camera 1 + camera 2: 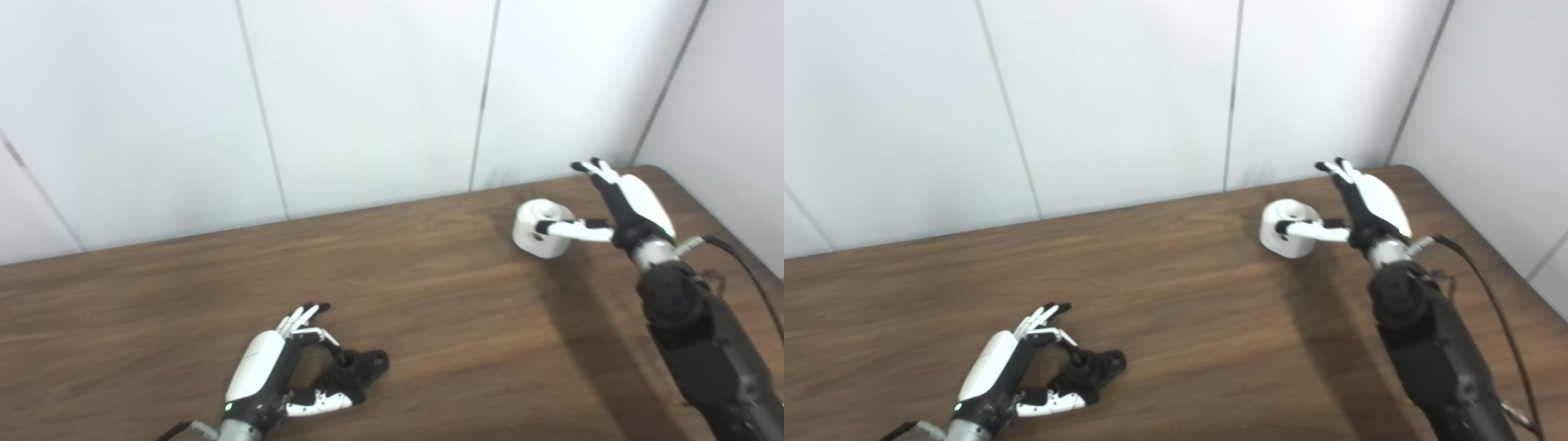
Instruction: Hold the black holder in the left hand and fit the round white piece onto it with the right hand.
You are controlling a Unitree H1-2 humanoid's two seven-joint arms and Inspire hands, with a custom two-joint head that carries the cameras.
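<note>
The black holder (360,366) lies on the wooden table (429,294) near the front left. My left hand (269,367) is partly closed around it; its thumb reaches along the holder's near side and one bent finger comes down at its far side, while the others point away. I cannot tell whether they touch it. The round white piece (540,229), a short cylinder with a hollow in its top, stands on the table at the far right. My right hand (628,205) is just right of it, open, fingers stretched toward the wall, thumb lying across the piece's near side.
White wall panels (367,92) rise right behind the table's far edge, and a side wall (735,122) closes the right. The table's rounded far right corner (667,174) is close to my right hand. A black cable (741,263) runs along my right forearm.
</note>
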